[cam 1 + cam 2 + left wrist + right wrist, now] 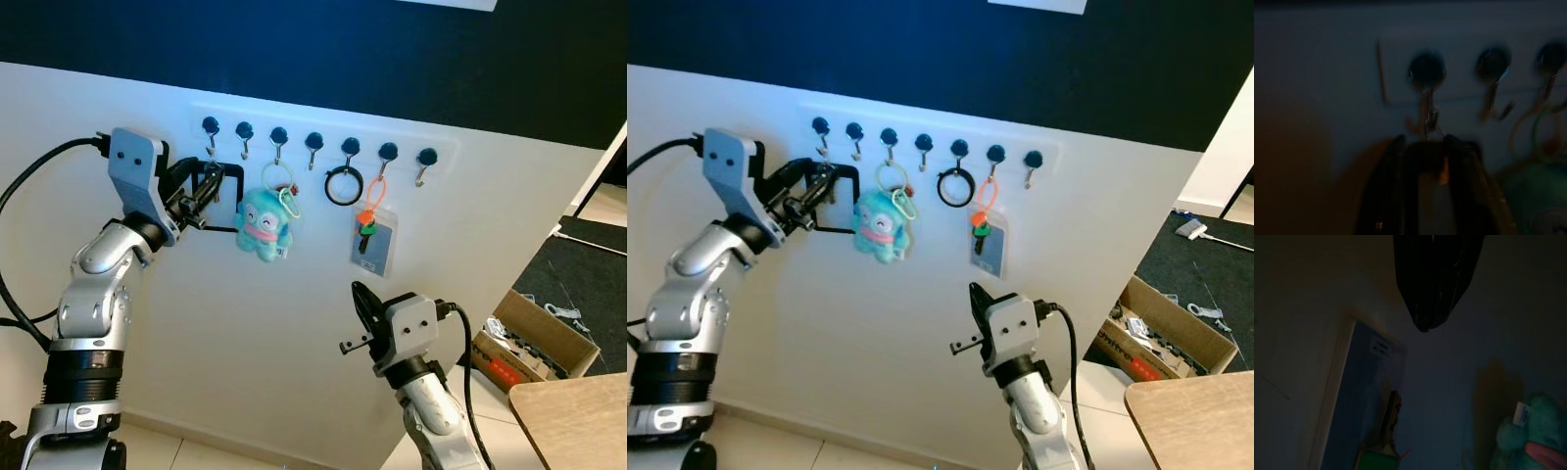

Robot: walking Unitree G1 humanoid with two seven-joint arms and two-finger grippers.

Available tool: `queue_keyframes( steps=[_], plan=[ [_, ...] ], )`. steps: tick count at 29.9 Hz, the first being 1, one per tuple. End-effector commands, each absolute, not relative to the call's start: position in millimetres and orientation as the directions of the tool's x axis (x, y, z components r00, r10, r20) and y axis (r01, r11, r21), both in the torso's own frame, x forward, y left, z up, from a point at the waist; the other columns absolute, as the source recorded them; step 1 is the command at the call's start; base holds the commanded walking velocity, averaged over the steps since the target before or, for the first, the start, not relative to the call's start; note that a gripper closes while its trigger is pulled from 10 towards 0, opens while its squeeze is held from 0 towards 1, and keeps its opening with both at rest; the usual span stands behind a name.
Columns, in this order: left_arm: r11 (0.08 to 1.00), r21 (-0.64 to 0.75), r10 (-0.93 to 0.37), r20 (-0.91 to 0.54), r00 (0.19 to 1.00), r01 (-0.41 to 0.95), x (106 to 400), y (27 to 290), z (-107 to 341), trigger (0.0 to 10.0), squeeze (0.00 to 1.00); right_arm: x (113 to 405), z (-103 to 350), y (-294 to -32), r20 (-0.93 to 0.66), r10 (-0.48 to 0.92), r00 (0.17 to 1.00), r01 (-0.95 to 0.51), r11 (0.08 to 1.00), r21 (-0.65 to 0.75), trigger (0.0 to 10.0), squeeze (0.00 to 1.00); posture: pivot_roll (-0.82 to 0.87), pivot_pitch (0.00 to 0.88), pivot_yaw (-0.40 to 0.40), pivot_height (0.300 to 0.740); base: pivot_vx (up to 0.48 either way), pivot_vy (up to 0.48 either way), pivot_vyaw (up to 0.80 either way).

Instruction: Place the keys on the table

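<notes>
The keys (1431,122) hang as a small metal ring with a thin sliver below it on the leftmost hook (1426,73) of the wall rack, not yet off the wall and well apart from the table (578,421), whose wooden corner shows low on my right. My left gripper (1424,142) is raised to that hook with its two black fingers apart, one on each side of the dangling ring. The sliver lies close to the inside of one finger, but the dark, blurred wrist view shows no firm clamp, so I judge the keys bracketed rather than held. To do this step well I should close squarely on the ring or the key just under it, not on the hook's stem. Then I should lift up and out along the hook's curve, since a straight pull away from the wall would snag the ring on the upturned tip. I should also keep clear of the teal plush (263,225) two hooks along, because a nudge would set it swinging into my fingers. Farther along hang a black ring (344,186) and a card holder (374,240) with a green key on an orange loop. My right gripper (361,305) waits low before the wall, fingers together, holding nothing.
</notes>
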State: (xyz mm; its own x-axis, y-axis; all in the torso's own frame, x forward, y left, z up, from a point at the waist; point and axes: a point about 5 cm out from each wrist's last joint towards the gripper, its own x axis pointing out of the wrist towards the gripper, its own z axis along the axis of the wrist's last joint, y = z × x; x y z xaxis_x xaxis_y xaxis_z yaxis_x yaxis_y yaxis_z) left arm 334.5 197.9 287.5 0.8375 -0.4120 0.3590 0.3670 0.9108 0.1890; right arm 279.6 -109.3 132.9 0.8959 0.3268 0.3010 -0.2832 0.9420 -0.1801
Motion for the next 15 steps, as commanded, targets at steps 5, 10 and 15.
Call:
queue_keyframes(
  steps=[5, 10, 15],
  plan=[
    [0.915, 0.160, -0.403, 0.316, 0.859, 0.370, 323.2, 209.0, 277.9, 10.0, 0.00, 278.9, 130.6, -110.9, 0.291, 0.316, 0.903, -0.278, 0.946, -0.167, 10.0, 0.00, 0.17, 0.054, -0.030, 0.740, 0.000, 0.000, 0.00],
    [0.915, 0.140, -0.404, 0.342, 0.848, 0.379, 317.1, 203.4, 282.9, 10.0, 0.00, 281.1, 130.7, -106.8, 0.286, 0.338, 0.897, -0.300, 0.939, -0.169, 10.0, 0.00, 0.20, 0.063, -0.048, 0.740, 0.000, 0.000, 0.00],
    [0.917, 0.142, -0.399, 0.364, 0.842, 0.373, 316.5, 196.0, 288.2, 10.0, 0.00, 281.8, 131.0, -105.6, 0.284, 0.348, 0.894, -0.310, 0.935, -0.170, 10.0, 0.00, 0.19, 0.066, -0.047, 0.740, 0.000, 0.000, 0.00]
  ],
)
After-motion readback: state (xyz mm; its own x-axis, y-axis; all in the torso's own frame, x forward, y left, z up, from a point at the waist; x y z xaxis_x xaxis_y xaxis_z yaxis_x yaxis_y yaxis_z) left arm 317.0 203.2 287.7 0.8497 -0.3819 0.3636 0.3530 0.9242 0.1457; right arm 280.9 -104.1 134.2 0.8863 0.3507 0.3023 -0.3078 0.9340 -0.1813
